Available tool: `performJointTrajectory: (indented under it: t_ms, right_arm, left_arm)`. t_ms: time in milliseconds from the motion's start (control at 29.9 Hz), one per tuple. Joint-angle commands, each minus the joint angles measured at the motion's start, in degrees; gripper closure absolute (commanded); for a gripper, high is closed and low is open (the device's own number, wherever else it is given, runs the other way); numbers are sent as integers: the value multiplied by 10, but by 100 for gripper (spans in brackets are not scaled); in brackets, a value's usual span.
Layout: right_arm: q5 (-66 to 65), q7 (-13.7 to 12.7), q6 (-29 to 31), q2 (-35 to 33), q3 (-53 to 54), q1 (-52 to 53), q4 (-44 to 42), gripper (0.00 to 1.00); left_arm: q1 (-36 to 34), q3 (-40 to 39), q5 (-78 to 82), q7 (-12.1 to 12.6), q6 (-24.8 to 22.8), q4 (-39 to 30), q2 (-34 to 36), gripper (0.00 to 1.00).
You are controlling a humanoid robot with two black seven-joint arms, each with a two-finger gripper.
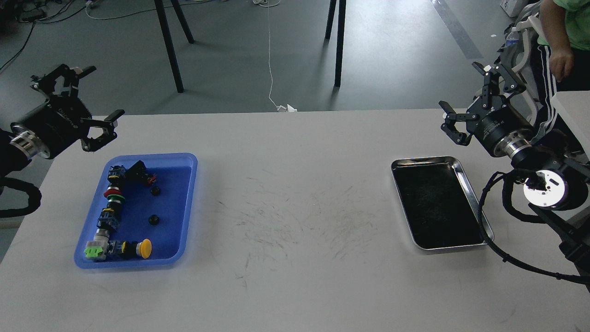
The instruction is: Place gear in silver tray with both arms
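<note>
The silver tray (425, 160) lies on the right side of the white table with nothing in it. Two small black round gears (156, 190) (153, 220) sit in the blue tray (190, 203) on the left. My left gripper (102, 91) hangs open and empty above the table's far left edge, just behind the blue tray. Above the far right table edge, behind the silver tray's far corner, my right gripper (462, 87) is open too, with nothing between its fingers.
The blue tray also holds a row of coloured push-button parts (112, 207) along its left and front sides. A person (560, 55) stands at the far right beside a white table corner (574, 106). Stand legs (169, 46) rise behind the table.
</note>
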Motion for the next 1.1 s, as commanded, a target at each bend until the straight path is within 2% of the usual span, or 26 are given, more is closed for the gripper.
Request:
performJointTrajectory:
  t_ms: [0, 1069]
  right_arm:
    - [0, 0, 0, 0, 0, 0, 0, 1]
    - [0, 1, 0, 0, 1, -1, 0, 1]
  left_arm:
    - [0, 1, 0, 0, 0, 0, 0, 1]
    - [0, 0, 0, 7, 0, -4, 13, 1]
